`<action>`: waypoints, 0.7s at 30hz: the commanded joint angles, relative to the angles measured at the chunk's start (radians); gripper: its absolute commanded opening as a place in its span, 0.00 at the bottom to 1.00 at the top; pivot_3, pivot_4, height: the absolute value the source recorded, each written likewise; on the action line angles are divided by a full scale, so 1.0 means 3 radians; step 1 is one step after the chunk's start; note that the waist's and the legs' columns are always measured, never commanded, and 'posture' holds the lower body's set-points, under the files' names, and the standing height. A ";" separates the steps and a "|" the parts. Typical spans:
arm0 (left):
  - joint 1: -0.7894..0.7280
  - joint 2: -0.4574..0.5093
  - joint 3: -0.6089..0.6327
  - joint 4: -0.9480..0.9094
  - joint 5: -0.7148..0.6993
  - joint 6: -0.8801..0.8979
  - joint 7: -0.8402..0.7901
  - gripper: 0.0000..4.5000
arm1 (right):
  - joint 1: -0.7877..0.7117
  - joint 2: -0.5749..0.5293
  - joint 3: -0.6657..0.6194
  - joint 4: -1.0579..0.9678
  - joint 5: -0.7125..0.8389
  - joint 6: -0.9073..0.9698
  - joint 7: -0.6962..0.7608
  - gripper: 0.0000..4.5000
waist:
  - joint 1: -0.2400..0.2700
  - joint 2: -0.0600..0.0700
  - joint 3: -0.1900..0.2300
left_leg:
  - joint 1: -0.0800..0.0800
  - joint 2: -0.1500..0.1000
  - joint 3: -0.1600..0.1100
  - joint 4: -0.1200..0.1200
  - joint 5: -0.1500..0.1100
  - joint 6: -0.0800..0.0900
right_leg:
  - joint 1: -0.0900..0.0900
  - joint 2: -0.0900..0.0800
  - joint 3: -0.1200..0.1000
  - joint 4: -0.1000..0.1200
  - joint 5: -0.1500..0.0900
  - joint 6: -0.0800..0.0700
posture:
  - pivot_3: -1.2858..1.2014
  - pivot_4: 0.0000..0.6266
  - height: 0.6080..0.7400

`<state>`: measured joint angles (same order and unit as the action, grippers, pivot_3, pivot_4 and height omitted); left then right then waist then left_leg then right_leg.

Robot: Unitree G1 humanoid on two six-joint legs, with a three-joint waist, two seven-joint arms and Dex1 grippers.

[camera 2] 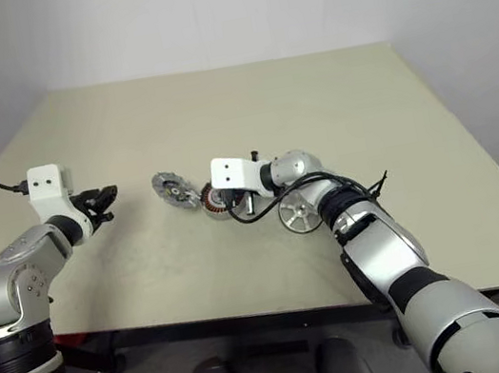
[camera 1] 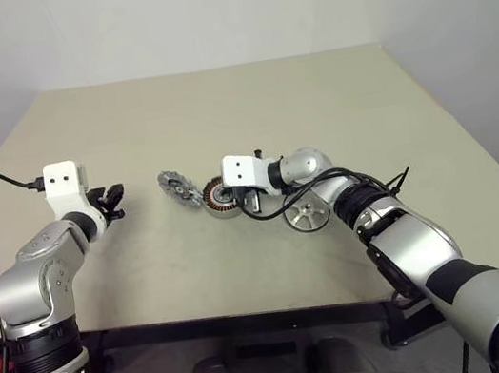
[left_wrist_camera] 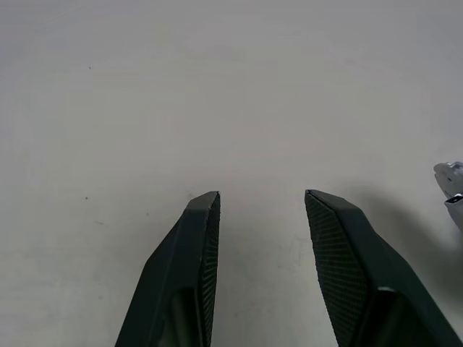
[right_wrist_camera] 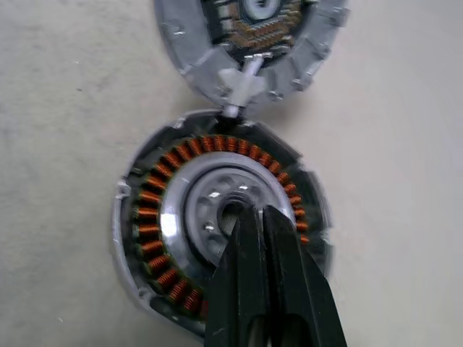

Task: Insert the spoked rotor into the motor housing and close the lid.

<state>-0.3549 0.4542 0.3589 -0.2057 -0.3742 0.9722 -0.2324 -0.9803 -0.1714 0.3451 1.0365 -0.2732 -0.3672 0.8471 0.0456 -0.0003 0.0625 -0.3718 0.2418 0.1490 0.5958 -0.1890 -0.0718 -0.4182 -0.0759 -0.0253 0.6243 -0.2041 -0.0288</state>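
The motor housing point(right_wrist_camera: 221, 231) lies flat on the beige table point(camera 1: 332, 104), near the middle of it, with its open face turned up; it is round, so it has no long axis of its own. It is a dark ring with orange-copper coil windings all around its inside and a shiny silver centre with small holes and a central bore. A short white piece at its far-left edge joins it to the lid point(right_wrist_camera: 249, 43), which lies open just beside it, to the far left, also face up; the line from housing to lid runs from near-right to far-left in the head views. The lid is a silver-grey round cap with a notched edge and fine brown windings inside. The spoked rotor point(camera 1: 308, 216) lies flat on the table just to the near right of the housing, partly under the right arm; it is a bright silver disc with spokes and cut-outs. The right gripper point(right_wrist_camera: 252, 213) has its two black fingers pressed together with nothing between them, and the tips rest at the bore in the housing's silver centre. The left gripper point(left_wrist_camera: 262, 199) hovers over bare table well to the left of the lid, its fingers partly apart and empty. I can read no writing or brand on any part.
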 commanded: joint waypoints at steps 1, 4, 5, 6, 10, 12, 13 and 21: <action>-0.0040 0.0024 0.0021 -0.0064 -0.0015 -0.0070 0.0005 0.44 | -0.0188 -0.0106 -0.0156 -0.0204 0.0110 0.0012 -0.0042 0.01 | 0.0001 0.0000 0.0000 | -0.0001 0.0000 0.0000 0.0000 0.0000 0.0000 | -0.0001 0.0000 0.0000 0.0000 0.0000 0.0000 | 0.52 0.00 1.00; -0.0036 0.0028 0.0018 -0.0059 -0.0022 -0.0072 -0.0008 0.44 | -0.0181 -0.0239 -0.0202 -0.0211 0.0109 0.0040 -0.0046 0.01 | 0.0004 0.0000 0.0000 | -0.0002 0.0000 0.0000 0.0000 0.0000 0.0000 | -0.0001 0.0000 0.0000 0.0000 0.0000 0.0000 | 0.52 0.00 1.00; -0.0030 0.0034 0.0018 -0.0057 -0.0029 -0.0073 -0.0025 0.44 | -0.0168 -0.0304 -0.0228 -0.0222 0.0133 0.0069 -0.0011 0.01 | 0.0008 0.0000 0.0000 | -0.0002 0.0000 0.0000 0.0000 0.0000 0.0000 | -0.0001 0.0000 0.0000 0.0000 0.0000 0.0000 | 0.52 0.00 1.00; -0.0024 0.0039 0.0018 -0.0055 -0.0035 -0.0074 -0.0040 0.44 | -0.0156 -0.0359 -0.0246 -0.0232 0.0158 0.0095 0.0025 0.01 | 0.0012 0.0000 0.0000 | -0.0002 0.0000 0.0000 0.0000 0.0000 0.0000 | -0.0001 0.0000 0.0000 0.0000 0.0000 0.0000 | 0.52 0.00 1.00; 0.0026 0.0089 -0.0026 -0.0048 -0.0058 -0.0091 -0.0180 0.44 | -0.0091 -0.0704 -0.0332 -0.0250 0.0267 0.0212 0.0315 0.10 | 0.0028 0.0000 0.0000 | -0.0004 -0.0001 0.0000 0.0001 0.0000 0.0000 | -0.0001 -0.0001 0.0000 -0.0001 0.0000 0.0000 | 0.52 0.00 1.00; 0.0049 0.0099 -0.0043 -0.0042 -0.0058 -0.0105 -0.0221 0.44 | -0.0058 -0.0873 -0.0335 -0.0222 0.0248 0.0217 0.0391 0.20 | 0.0027 -0.0001 0.0000 | -0.0004 -0.0001 0.0000 0.0001 0.0000 0.0000 | -0.0002 0.0000 0.0000 -0.0001 0.0000 0.0000 | 0.52 0.00 1.00; 0.0056 0.0098 -0.0049 -0.0035 -0.0056 -0.0114 -0.0234 0.44 | -0.0046 -0.0955 -0.0342 -0.0209 0.0247 0.0214 0.0413 0.28 | 0.0027 -0.0001 0.0000 | -0.0004 -0.0001 0.0000 0.0001 0.0000 0.0000 | -0.0002 0.0000 0.0000 -0.0001 0.0000 0.0000 | 0.52 0.00 1.00; 0.0055 -0.0006 -0.0120 0.0061 -0.0043 -0.0191 -0.0242 0.44 | 0.0009 -0.1429 -0.0565 -0.0296 0.0593 0.0537 0.1261 0.58 | 0.0017 -0.0001 0.0000 | -0.0003 -0.0001 0.0000 0.0002 0.0000 0.0001 | -0.0002 0.0000 0.0000 0.0000 0.0000 0.0000 | 0.52 0.00 1.00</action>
<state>-0.3323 0.4509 0.3234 -0.1761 -0.3799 0.9414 -0.3013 -0.9697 -0.5778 0.2010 0.9812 -0.1344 -0.2166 1.1684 0.0507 -0.0005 0.0627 -0.3728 0.2416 0.1491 0.5966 -0.1890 -0.0713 -0.4187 -0.0759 -0.0253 0.6242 -0.2041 -0.0288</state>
